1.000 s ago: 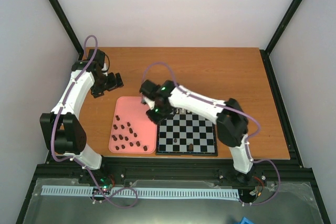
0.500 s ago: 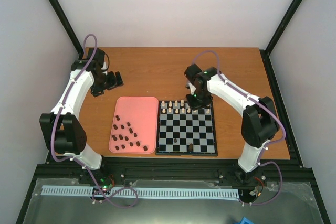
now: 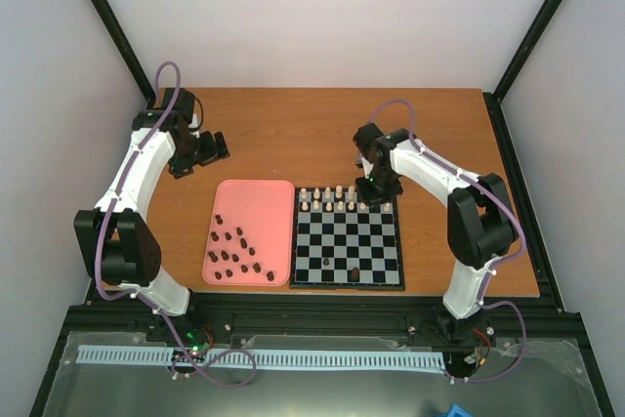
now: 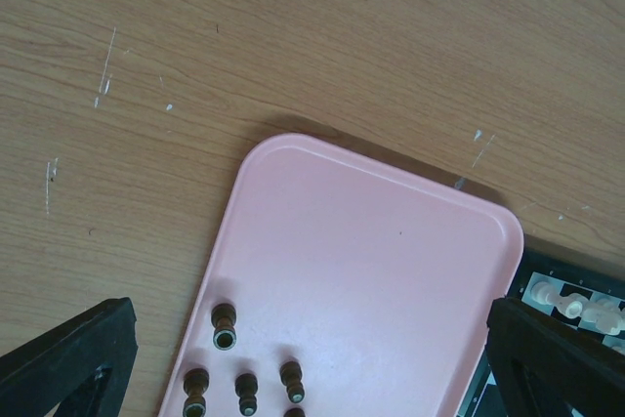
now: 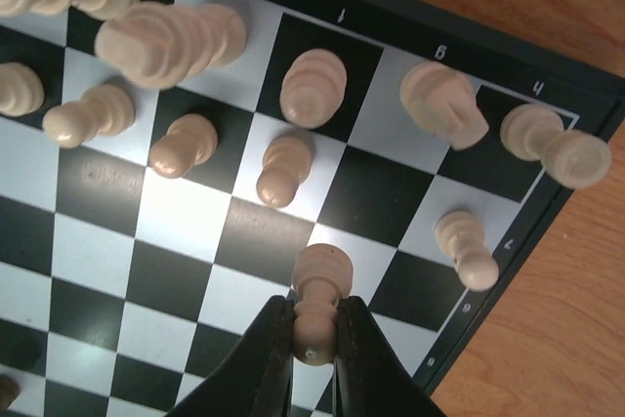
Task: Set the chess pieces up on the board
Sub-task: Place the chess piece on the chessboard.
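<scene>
I see the right gripper (image 5: 312, 351) clamped on a cream pawn (image 5: 320, 292) over the board (image 5: 186, 222), far-right squares. The left gripper (image 4: 312, 363) hangs spread wide above the pink tray (image 4: 371, 241).

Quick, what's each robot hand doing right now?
Left gripper: open, holding nothing.
Right gripper: closed on a cream piece.
</scene>
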You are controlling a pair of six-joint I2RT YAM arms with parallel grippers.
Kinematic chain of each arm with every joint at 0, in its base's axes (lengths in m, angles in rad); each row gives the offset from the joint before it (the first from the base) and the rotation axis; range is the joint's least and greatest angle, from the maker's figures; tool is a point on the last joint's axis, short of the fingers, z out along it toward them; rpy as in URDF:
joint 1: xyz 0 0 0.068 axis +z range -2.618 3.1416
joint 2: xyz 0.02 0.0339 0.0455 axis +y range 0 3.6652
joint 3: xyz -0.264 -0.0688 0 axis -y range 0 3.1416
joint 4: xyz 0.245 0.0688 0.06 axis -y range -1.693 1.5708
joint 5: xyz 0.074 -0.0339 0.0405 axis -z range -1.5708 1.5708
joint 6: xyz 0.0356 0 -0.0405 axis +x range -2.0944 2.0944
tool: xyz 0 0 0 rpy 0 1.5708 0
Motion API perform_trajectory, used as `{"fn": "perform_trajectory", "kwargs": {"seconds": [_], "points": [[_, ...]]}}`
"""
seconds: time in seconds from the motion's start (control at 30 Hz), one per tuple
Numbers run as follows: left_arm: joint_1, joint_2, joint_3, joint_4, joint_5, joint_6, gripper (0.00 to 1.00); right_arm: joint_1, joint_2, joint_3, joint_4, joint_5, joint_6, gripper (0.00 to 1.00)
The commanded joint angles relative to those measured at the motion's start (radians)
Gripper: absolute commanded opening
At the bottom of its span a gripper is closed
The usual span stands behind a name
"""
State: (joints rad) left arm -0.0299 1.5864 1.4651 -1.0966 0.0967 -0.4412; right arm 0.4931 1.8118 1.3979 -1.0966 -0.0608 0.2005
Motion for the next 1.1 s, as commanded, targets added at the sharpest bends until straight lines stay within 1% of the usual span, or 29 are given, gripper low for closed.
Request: {"fn": "perform_trajectory", "kwargs": {"seconds": [0.0, 0.23, 0.83, 1.07], "points": [[0.000, 0.017, 0.050, -0.008, -0.012, 0.002, 1.00, -0.019, 0.027, -0.009, 0.056, 0.028, -0.016, 0.11], [0.001, 0.028, 0.058, -0.010, -0.014, 0.000, 1.00, -0.033, 0.060, -0.021, 0.076, 0.038, -0.033, 0.11], [0.000, 0.042, 0.062, -0.011, -0.017, -0.001, 1.00, -0.042, 0.064, -0.055, 0.118, 0.066, -0.040, 0.12], [0.000, 0.041, 0.061, -0.012, -0.019, -0.001, 1.00, -0.042, 0.071, -0.063, 0.119, 0.061, -0.041, 0.15]]}}
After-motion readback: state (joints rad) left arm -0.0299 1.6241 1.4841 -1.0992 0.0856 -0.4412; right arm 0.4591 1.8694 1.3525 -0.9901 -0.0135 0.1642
